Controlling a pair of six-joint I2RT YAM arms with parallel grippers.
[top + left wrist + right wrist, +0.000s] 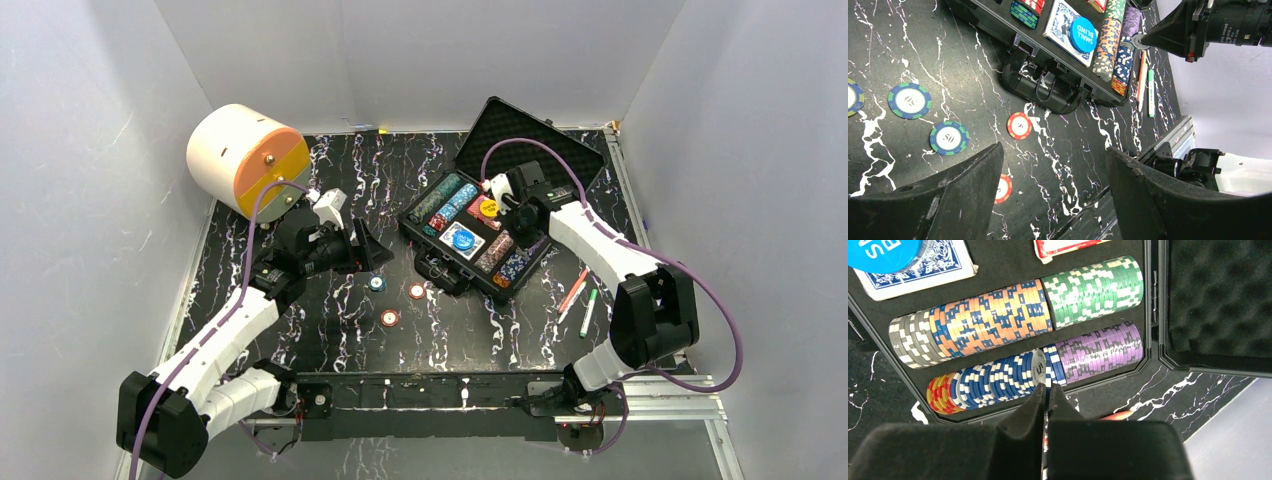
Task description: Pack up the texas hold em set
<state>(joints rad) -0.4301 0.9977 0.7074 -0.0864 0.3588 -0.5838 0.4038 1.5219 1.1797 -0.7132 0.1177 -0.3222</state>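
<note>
The black case (pixel 530 140) lies open at the back right, holding rows of poker chips (pixel 998 320), card decks (pixel 943 265) and a blue "small blind" button (pixel 1083 34). My right gripper (pixel 1047 386) is shut and empty at the edge of a blue and white chip (pixel 1050 371) standing in the outer blue-and-purple row (pixel 1098 352). It shows over that row (pixel 527 248) in the top view too. On the table left of the case, my left gripper (pixel 1054 148) hangs open and empty above several loose chips: blue-green ones (pixel 909 100) and red ones (pixel 1019 125). One red chip (pixel 1004 188) is half hidden by its finger.
A white-and-orange round drawer unit (pixel 248 160) stands at the back left. A red pen (pixel 573 290) and a green pen (pixel 588 312) lie right of the case. The case handle (pixel 1045 90) juts toward the loose chips. A metal rail (pixel 660 385) runs along the near edge.
</note>
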